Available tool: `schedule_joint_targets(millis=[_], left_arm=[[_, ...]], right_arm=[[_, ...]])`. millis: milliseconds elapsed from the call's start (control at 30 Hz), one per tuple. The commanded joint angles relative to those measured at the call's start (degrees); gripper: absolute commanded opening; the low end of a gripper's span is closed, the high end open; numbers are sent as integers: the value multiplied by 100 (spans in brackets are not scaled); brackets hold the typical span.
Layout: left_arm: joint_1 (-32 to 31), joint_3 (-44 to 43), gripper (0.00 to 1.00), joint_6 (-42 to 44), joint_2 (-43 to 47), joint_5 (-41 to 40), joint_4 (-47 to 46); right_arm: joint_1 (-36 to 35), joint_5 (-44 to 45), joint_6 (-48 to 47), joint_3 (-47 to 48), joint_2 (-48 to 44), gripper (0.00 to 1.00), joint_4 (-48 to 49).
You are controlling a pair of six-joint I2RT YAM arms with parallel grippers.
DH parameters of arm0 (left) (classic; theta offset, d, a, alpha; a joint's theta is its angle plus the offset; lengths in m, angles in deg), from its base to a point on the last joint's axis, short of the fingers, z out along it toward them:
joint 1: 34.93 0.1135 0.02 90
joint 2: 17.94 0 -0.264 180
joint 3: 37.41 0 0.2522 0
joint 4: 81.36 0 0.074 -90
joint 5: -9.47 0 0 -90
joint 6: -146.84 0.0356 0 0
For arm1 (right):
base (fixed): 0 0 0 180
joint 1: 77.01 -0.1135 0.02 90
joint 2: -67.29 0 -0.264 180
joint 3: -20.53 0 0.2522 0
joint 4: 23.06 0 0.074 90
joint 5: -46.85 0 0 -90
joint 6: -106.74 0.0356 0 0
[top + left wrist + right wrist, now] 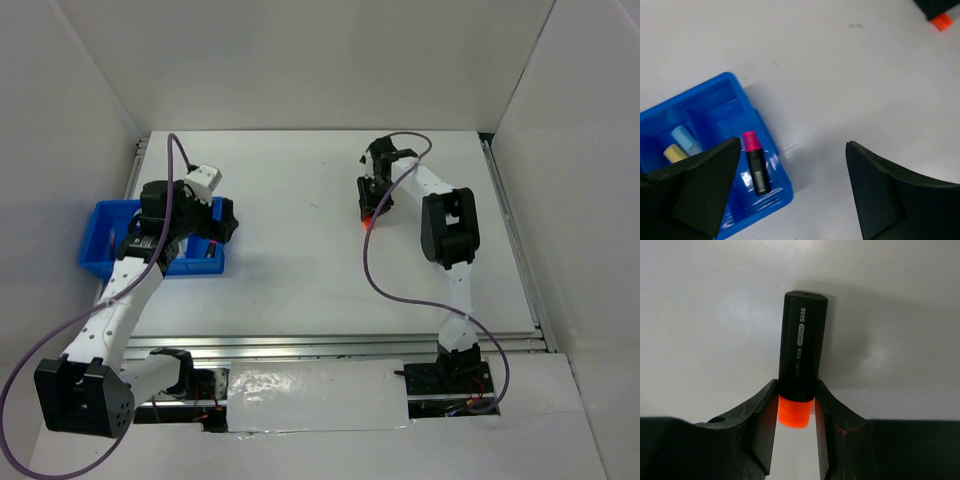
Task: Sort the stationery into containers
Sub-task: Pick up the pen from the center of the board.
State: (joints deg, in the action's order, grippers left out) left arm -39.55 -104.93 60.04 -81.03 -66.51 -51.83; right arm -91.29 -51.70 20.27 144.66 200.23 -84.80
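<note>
Progress: clamping right tool [796, 390] on both sides of orange-black marker [801, 355] just by its orange cap, lifted or resting on bench [700, 315] being impossible to tell, well apart from blue tray [730, 77]; hanging left tool [792, 145] with jaws wide apart, gripping nothing, above tray's edge; already housing pink marker [755, 167] in one compartment, pale yellow marker [674, 152] and light blue marker [684, 137] side by side in a neighbouring one; judging sorting as partly done; leaving orange-black marker to carry across and drop in; showing no other loose stationery in these views.
</note>
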Motion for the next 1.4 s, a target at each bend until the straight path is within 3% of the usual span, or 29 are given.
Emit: schedule_joint_targets(millis=[0,100,233,433,633,767,900,1200,1367], left_arm=[[-38,392,97,707,411,1703,-460],[-293,507,88,1436,386,2515,-180],[-828,716,75,2604,455,2930,-39],[-1776,797,64,4310,500,2695,206],[-2498,919,63,4663,490,2299,-117],[-2886,1121,73,4970,648,2193,-180],[-3298,1280,77,5226,667,2000,-337],[-3572,1306,77,5489,500,1832,-470],[-3625,1280,72,5595,385,1832,-391]], right_arm=[[-101,-1388,-624,-664,-811,0,-255],[-232,-2471,-1055,-1209,-1330,0,-421],[-513,-3369,-1932,-1500,-1701,0,-1219],[-874,-4302,-2926,-1299,-1632,0,-2574],[-1234,-4725,-3613,-1175,-1377,0,-3427],[-1410,-4936,-3622,-1307,-1429,0,-3454],[-1586,-5015,-3596,-1377,-1473,0,-3445],[-1973,-5138,-3517,-1413,-1614,0,-3446],[-2096,-5165,-3464,-1378,-1658,0,-3445]])
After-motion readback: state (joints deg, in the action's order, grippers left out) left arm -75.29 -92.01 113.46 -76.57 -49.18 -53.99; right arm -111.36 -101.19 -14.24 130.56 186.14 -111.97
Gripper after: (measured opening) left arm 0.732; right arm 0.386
